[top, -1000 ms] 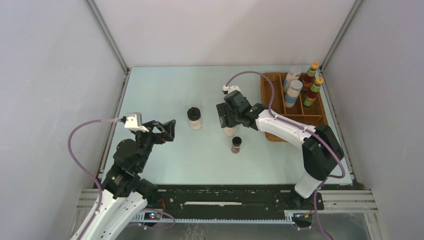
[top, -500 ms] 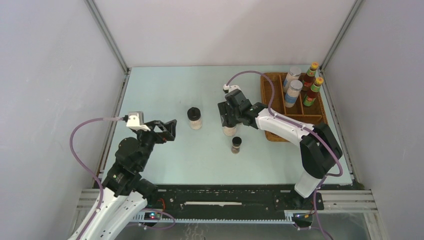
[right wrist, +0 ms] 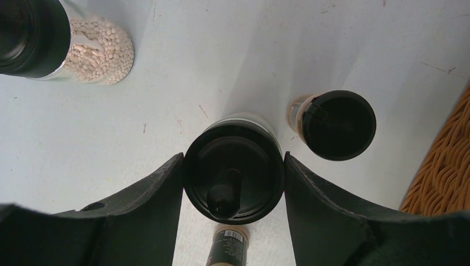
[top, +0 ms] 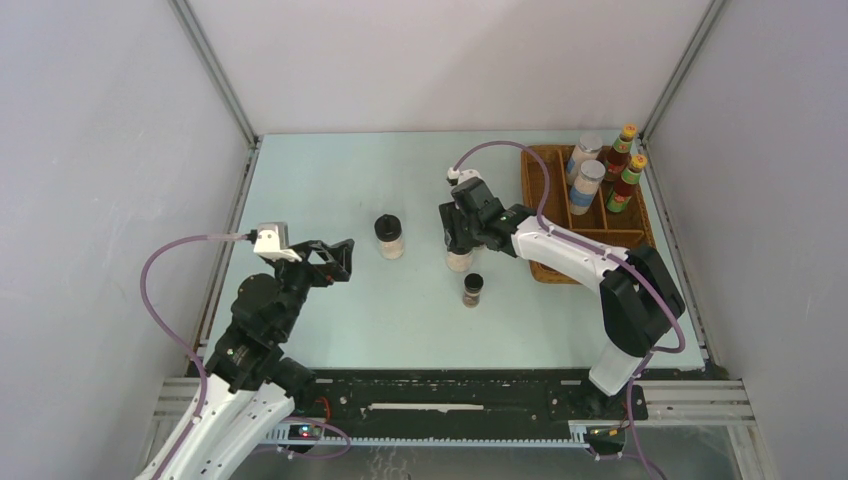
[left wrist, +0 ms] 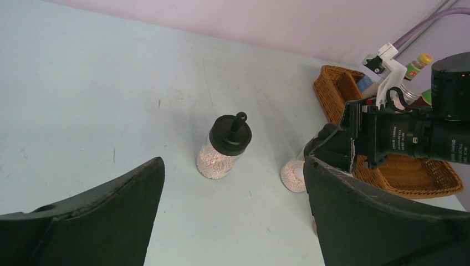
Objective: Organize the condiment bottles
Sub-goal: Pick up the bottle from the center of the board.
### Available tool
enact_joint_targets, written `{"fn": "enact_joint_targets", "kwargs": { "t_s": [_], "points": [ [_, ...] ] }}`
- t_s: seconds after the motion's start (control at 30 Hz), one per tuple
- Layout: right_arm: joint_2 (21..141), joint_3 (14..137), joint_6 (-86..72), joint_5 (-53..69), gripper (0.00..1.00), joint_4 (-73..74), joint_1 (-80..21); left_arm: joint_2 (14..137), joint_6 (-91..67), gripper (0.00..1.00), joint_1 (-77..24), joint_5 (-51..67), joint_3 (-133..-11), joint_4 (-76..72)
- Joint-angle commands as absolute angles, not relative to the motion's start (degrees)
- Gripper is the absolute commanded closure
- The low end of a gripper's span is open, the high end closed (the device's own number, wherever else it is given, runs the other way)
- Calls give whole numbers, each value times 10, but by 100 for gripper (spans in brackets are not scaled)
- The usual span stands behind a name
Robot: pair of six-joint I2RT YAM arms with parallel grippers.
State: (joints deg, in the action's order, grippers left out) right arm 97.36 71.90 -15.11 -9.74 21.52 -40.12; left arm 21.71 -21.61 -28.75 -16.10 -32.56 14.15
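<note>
My right gripper [top: 459, 238] [right wrist: 234, 157] is shut on the lid of a black-lidded white jar [right wrist: 234, 180], which stands mid-table [top: 460, 260]. The second black-lidded white jar [top: 389, 237] [left wrist: 224, 147] stands to its left. My left gripper [top: 340, 258] [left wrist: 234, 160] is open and empty, facing that jar from a distance. One tiny dark jar [top: 473, 289] [right wrist: 339, 124] stands beside the gripped jar. Another tiny dark jar [right wrist: 228, 246] shows under my right wrist. Two silver-lidded blue-label jars [top: 586, 165] and two red sauce bottles [top: 625, 165] stand in the tray.
The brown wicker divided tray [top: 625, 238] sits at the table's right side, its near compartment without bottles; its edge shows in the right wrist view [right wrist: 443, 166]. Grey walls and metal posts enclose the pale table [top: 330, 180].
My right gripper has shifted slightly toward the back over the jar. My left gripper has stayed in place. The bottles have not moved.
</note>
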Motion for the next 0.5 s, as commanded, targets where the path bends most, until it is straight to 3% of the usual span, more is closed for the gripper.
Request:
{"fn": "enact_joint_targets", "kwargs": {
  "t_s": [0.0,0.47],
  "points": [
    [966,720,-150,-115,100,218,-409,209,-218,0,-290,-155,-309,118],
    [908,734,-143,-144,100,240,-436,186,-218,0,-290,-153,-309,121]
  ]
}}
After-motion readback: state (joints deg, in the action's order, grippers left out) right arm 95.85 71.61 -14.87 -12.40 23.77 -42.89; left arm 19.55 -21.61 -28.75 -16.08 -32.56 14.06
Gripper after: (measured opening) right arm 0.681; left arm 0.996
